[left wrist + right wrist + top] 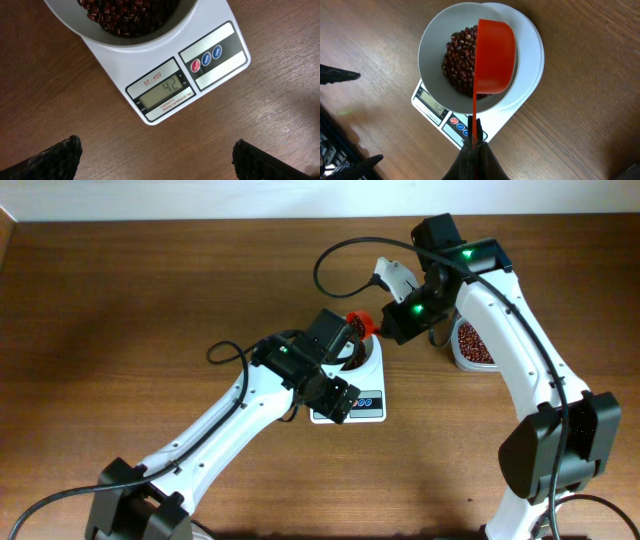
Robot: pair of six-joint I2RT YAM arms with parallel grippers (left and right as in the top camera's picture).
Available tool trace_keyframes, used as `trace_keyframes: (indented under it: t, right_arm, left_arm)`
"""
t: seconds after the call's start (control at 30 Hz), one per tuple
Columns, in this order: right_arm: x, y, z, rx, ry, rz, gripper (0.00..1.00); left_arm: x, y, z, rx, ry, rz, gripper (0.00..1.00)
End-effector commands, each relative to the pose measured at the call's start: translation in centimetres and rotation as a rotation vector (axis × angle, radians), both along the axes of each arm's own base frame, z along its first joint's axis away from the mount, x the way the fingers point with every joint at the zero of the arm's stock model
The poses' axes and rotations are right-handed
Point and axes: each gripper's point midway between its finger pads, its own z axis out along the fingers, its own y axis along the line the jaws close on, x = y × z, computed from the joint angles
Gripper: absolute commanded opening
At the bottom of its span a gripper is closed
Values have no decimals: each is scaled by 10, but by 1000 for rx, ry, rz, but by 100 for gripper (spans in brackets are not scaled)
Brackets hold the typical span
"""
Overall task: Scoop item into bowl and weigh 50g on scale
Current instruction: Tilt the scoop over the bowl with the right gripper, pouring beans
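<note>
The white scale [210, 75] lies on the table and its display reads 42. The white bowl [427, 55] stands on it with dark reddish-brown beans [460, 60] inside; its rim also shows in the left wrist view [100, 40]. My right gripper [476, 145] is shut on the thin handle of the orange-red scoop [494, 55], which hangs over the bowl's right half with beans showing in it. My left gripper [156, 150] is open and empty, low over the table just in front of the scale. In the overhead view my left arm hides most of the bowl.
A clear plastic tub [473, 345] with more beans stands to the right of the scale [365, 402], behind my right arm. The scoop [360, 323] shows between the two wrists. A white wall edge runs along the table's back.
</note>
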Motion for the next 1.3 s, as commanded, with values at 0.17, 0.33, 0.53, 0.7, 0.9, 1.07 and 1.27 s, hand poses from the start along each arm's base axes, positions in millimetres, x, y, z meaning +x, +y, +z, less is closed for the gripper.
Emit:
trace_keyframes:
  t: [0.17,0.33,0.53,0.7,0.9,1.07,1.27]
  right_arm:
    - [5,17,19,97,-27,-2,4]
    - [0,21,16,58,-66,90,4]
    - [4,18,17,52,-49,14,4]
    - [2,23,20,88,-32,4,4]
    - [0,23,19,91,-16,1,4]
    - [0,23,19,91,-16,1,4]
    - [0,23,19,91,-16,1,4]
  left_arm:
    - [0,1,-4,14,4,-7,99]
    - [0,1,-4,14,4,-7,99]
    - [0,1,-4,14,4,-7,99]
    - [0,1,-4,14,4,-7,99]
    - [0,1,-4,14,4,-7,99]
    - [0,1,-4,14,4,-7,99]
    - [0,1,-4,14,4,-7,99]
